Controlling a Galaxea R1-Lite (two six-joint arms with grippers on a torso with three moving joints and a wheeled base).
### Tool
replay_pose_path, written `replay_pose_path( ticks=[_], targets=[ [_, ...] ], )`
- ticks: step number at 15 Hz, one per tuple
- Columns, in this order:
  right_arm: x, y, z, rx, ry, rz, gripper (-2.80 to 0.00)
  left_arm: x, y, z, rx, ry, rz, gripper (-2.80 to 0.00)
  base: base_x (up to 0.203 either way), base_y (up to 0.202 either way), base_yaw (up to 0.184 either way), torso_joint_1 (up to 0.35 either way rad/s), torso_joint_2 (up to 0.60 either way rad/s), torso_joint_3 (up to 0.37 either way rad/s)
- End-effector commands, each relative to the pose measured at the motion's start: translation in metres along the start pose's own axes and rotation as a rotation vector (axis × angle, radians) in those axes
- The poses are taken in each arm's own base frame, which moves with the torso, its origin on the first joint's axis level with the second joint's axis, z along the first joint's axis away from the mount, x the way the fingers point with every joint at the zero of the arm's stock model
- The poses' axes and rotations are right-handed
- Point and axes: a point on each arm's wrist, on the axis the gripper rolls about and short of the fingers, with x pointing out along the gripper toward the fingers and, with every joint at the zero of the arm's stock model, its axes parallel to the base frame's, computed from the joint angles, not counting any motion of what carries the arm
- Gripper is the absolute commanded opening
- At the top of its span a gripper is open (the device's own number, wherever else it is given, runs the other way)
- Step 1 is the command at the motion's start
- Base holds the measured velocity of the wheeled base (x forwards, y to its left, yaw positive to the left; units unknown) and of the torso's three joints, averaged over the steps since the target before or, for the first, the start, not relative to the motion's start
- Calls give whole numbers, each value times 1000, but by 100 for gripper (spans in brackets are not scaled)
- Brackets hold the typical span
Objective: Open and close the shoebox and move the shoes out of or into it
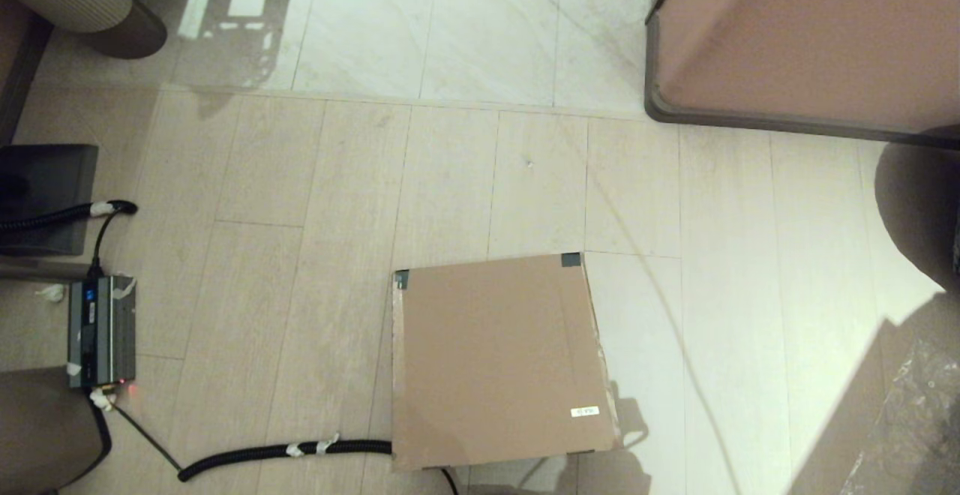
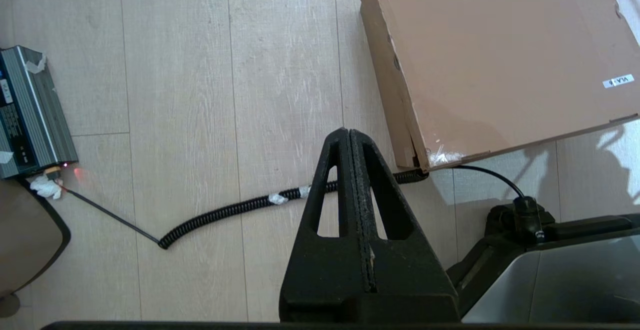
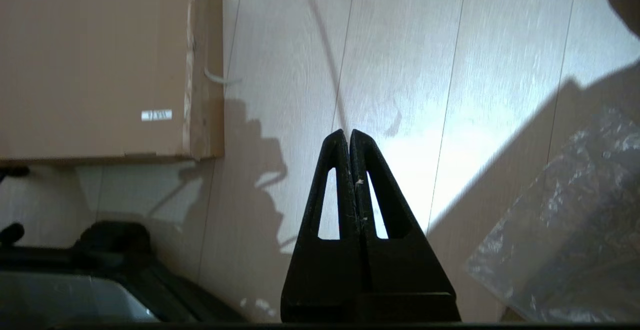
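The brown cardboard shoebox (image 1: pixel 499 360) lies on the floor with its lid closed flat, black tape on its two far corners and a small white sticker near its front right corner. The shoes are hidden. Neither gripper shows in the head view. In the left wrist view my left gripper (image 2: pixel 348 131) hangs shut and empty above the floor, just off the shoebox (image 2: pixel 500 65) near its front left corner. My right gripper (image 3: pixel 348 132) is shut and empty above bare floor, to the right of the shoebox (image 3: pixel 95 60).
A black corrugated cable (image 1: pixel 285 451) runs along the floor from the box's front left corner to a grey power unit (image 1: pixel 101 330) at the left. A large pinkish-brown block with a dark rim (image 1: pixel 810 37) stands far right. Crinkled clear plastic (image 3: pixel 565 230) lies at the near right.
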Motion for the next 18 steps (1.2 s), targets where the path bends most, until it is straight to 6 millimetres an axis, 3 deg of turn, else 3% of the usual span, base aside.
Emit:
replay_pose_path(
  ticks=[1,18],
  targets=[
    [-1,0,-2,8,-17,1,-280,0,0,0,0,-2,3,-280,0,0,0,0,0,0],
    [-1,0,-2,40,-20,-3,-280,0,0,0,0,-2,4,-280,0,0,0,0,0,0]
  ],
)
